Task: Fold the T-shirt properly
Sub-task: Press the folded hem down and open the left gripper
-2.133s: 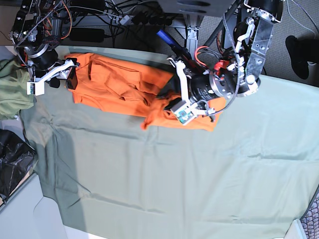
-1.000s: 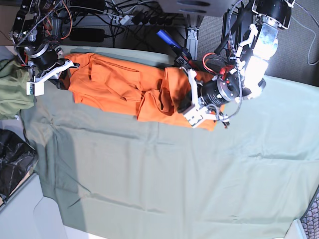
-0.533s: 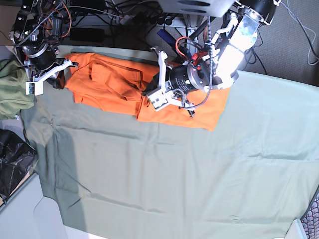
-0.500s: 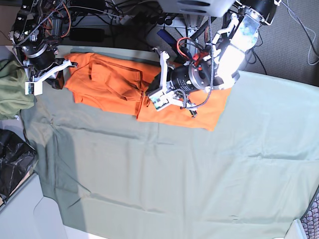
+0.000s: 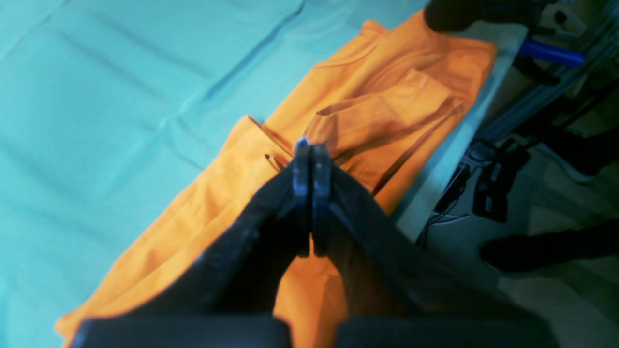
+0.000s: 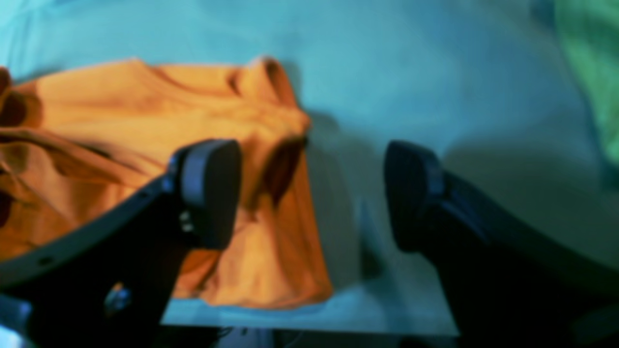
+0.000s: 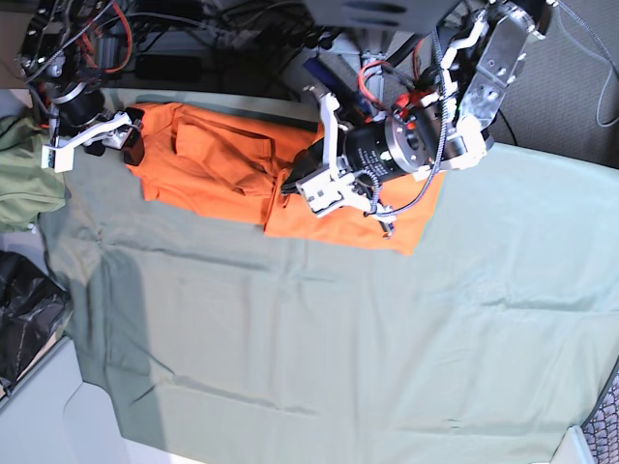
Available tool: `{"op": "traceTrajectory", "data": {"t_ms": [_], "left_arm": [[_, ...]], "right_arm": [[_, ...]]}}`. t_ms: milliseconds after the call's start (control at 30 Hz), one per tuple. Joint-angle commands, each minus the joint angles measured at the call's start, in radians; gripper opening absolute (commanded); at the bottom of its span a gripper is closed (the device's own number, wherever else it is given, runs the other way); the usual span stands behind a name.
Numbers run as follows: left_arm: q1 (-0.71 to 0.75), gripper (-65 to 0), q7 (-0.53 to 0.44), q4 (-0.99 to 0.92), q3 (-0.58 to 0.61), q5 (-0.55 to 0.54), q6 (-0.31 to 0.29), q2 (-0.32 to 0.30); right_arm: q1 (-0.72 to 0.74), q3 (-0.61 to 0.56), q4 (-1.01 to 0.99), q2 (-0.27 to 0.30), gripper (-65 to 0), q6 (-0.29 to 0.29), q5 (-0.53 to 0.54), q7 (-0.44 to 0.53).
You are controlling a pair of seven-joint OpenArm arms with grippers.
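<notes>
T-shirt [image 7: 232,169] lay crumpled in long band across far edge of sage-green cloth [image 7: 329,338], orange, part-folded w/ loose flaps and creases; one end reached near left side of base view, other end squared off under the arm at centre. In left wrist view T-shirt [image 5: 367,121] ran diagonally along table edge, w/ a folded flap on top. In right wrist view T-shirt [image 6: 121,159] end lay bunched, hem near cloth edge.

Left gripper [image 5: 306,193] seen w/ fingers pressed together, nothing visibly caught between tips; hung over middle of shirt. Contact w/ fabric: can't tell, tips blurred. In base view left gripper [image 7: 293,179] sat over the central fold, arm body covering part of shirt.

Right gripper [image 6: 309,193] had fingers spread wide, nothing between them; one finger over orange fabric, other over bare cloth, just off shirt's end. In base view right gripper [image 7: 131,135] was at shirt's end on that view's left. Touching or not: can't tell.

Olive-green garment [image 7: 19,184] sat bunched at base view's left edge, apart from shirt. Cables and frame clutter behind table.
</notes>
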Motion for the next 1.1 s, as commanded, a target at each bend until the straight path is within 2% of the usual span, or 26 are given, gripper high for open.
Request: {"op": "traceTrajectory", "data": {"t_ms": [0, 467, 767, 967, 1000, 1067], "left_arm": [[-0.006, -65.0, -0.024, 0.017, 0.002, -0.014, -0.007, 0.003], [-0.006, -65.0, -0.025, 0.017, 0.002, -0.014, -0.007, 0.000], [-0.006, -65.0, -0.028, 0.017, 0.002, -0.015, -0.006, 0.000], [-0.006, -65.0, -0.027, 0.017, 0.002, -0.069, -0.006, 0.000], [-0.006, -65.0, -0.027, 0.017, 0.002, -0.079, -0.006, 0.000], [-0.009, -65.0, -0.027, 0.019, 0.002, -0.079, -0.007, 0.000]], "right_arm": [[0.002, 0.009, -0.001, 0.016, -20.1, 0.066, 0.019, 0.018], [0.002, -0.061, -0.057, 0.013, -20.1, 0.070, 0.079, 0.003], [0.008, -0.068, -0.045, -0.063, -20.3, 0.084, 0.096, 0.003], [0.048, -0.072, -0.045, -0.066, -20.5, 0.093, 0.096, -0.005], [0.053, -0.072, -0.045, -0.066, -21.9, 0.093, 0.096, -0.005], [0.061, -0.072, -0.045, -0.066, -28.7, 0.093, 0.096, -0.005]]}}
